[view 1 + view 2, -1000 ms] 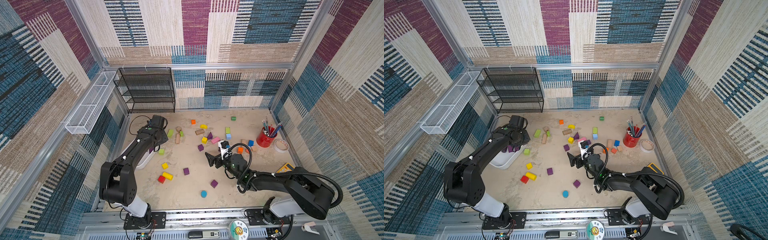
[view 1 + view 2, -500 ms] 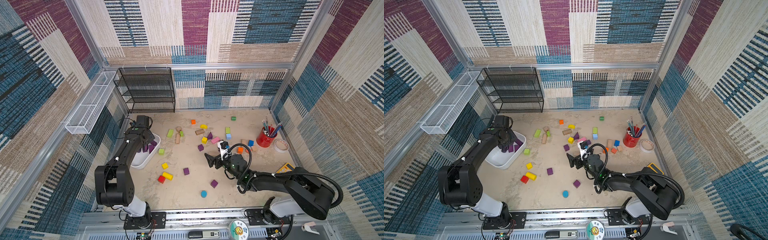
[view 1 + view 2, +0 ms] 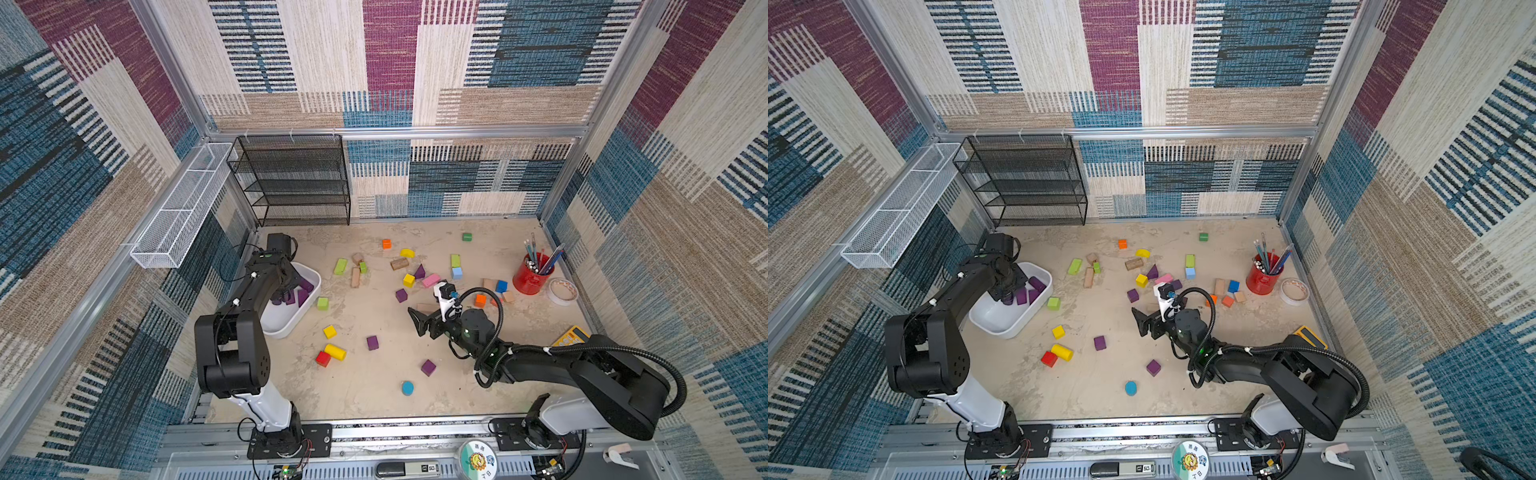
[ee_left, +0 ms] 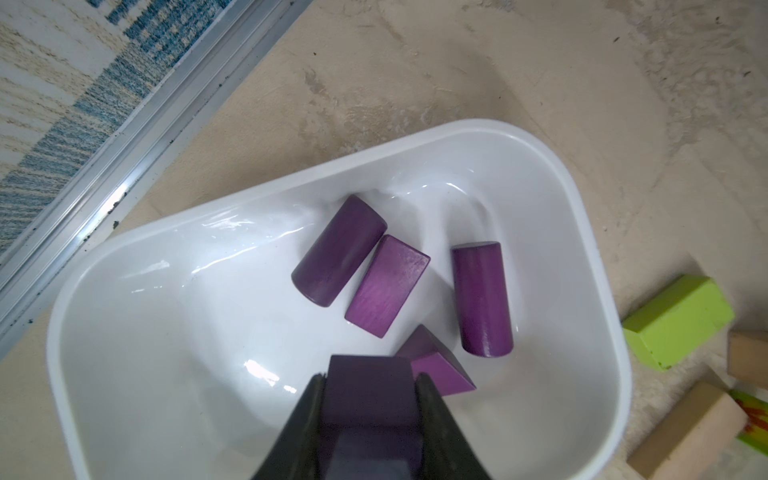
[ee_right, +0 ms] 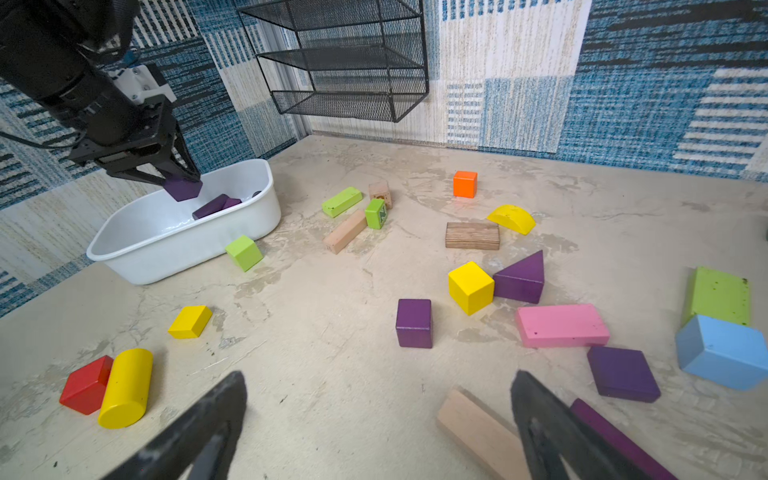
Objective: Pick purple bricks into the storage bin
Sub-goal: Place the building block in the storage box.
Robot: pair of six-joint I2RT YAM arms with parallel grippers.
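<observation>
Left gripper (image 5: pixel 179 176) pinches 1 purple block (image 4: pixel 365 415), fingers clamped on 2 opposite faces. Block hangs above the storage bin (image 5: pixel 187 249), inside its rim, just beside the 4 purple bricks (image 4: pixel 388 286) lying on the bin floor. Judgement: bin floor sits straight under the fingers, so letting go should be enough. Right gripper (image 5: pixel 378 376) spread wide, empty, well apart from the bin. Loose purple cube (image 5: pixel 414 323) lies ahead of it, far from the bin.

Storage bin (image 3: pixel 286 326) sits left; seemingly four bricks (image 4: pixel 386 286) lie inside.
</observation>
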